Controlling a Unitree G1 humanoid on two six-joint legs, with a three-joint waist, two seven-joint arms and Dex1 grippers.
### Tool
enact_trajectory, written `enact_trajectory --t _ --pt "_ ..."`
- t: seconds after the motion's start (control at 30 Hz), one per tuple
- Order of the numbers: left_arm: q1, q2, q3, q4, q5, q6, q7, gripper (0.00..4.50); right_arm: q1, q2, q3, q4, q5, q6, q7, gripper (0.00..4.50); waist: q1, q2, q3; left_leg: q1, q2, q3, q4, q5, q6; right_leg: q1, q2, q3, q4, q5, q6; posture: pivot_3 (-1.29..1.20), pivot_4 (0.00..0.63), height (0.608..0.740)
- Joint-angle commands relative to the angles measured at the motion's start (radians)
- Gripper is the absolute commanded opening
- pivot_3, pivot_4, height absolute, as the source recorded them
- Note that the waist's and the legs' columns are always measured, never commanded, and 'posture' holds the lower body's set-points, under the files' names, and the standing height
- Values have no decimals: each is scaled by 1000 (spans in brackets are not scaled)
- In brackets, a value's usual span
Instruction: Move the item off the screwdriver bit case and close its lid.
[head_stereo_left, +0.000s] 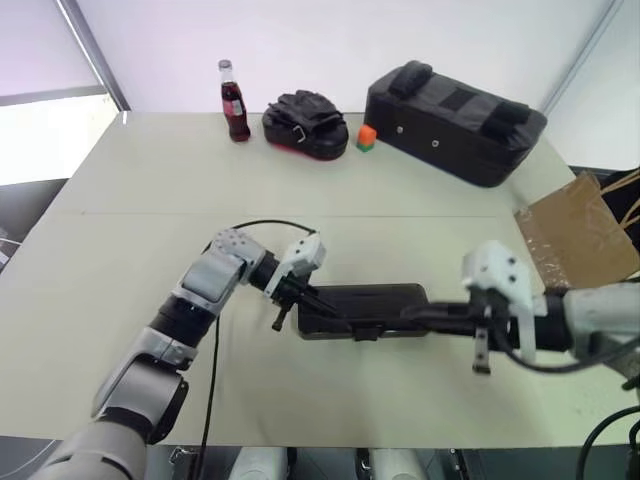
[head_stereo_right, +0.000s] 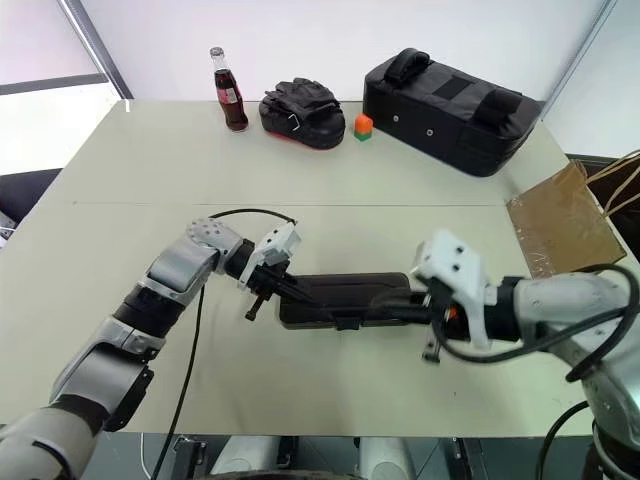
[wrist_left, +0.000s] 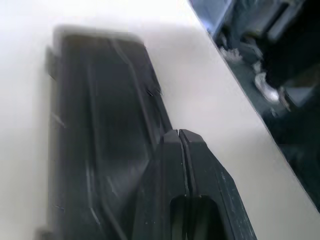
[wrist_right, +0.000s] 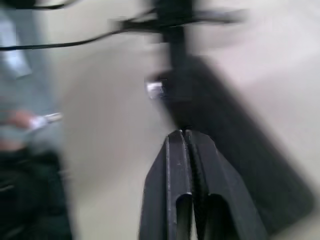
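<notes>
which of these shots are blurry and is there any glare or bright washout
Right wrist view: heavy motion smear over the screwdriver bit case and background; only the right gripper, jaws shut, is crisp. Left wrist view: mild softness on the case, left gripper sharp, table washed out pale. Both eye views: sharp except the motion-blurred right gripper; the window area at upper left is blown out; soft shadows under the arms.

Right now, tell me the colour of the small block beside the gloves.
Block: orange over green, clearest in left eye view.

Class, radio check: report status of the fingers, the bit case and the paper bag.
Both grippers, left and right, fingers shut, empty, at the case's ends. Case closed. Paper bag off it, at the table's right edge. Nothing in the way.
</notes>
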Motion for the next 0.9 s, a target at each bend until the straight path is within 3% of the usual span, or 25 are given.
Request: enact_trajectory --t 0.03,0.2,0.37,0.67,0.9 --pt "-192 -52 139 219 -31 -96 126 0 2 -24 94 1 -31 -75 -61 10 -4 0 0 0 -1 0 3 -1 2 1 0 0 1 0 0 0 150 740" --pt "-330 -104 84 613 133 -379 214 0 -24 -8 306 63 -136 -187 -157 10 -16 0 -1 4 -2 2 5 -3 5 4 0 1 0 0 1 0 150 740" --pt "-349 -153 22 826 261 -529 239 0 -16 -19 496 132 -286 -311 -219 10 -14 -1 0 1 -2 2 6 -3 5 2 1 0 1 0 1 0 150 740" --pt "-330 -239 39 930 337 -587 316 0 11 -16 631 159 -409 -386 -271 10 -5 -1 0 -1 -3 1 7 -3 5 1 0 1 1 0 2 0 150 740" --pt "-293 -283 19 916 368 -618 264 0 -14 -36 726 234 -582 -453 -310 10 -8 -1 0 0 -3 2 7 -3 5 1 0 1 1 1 2 0 150 740"
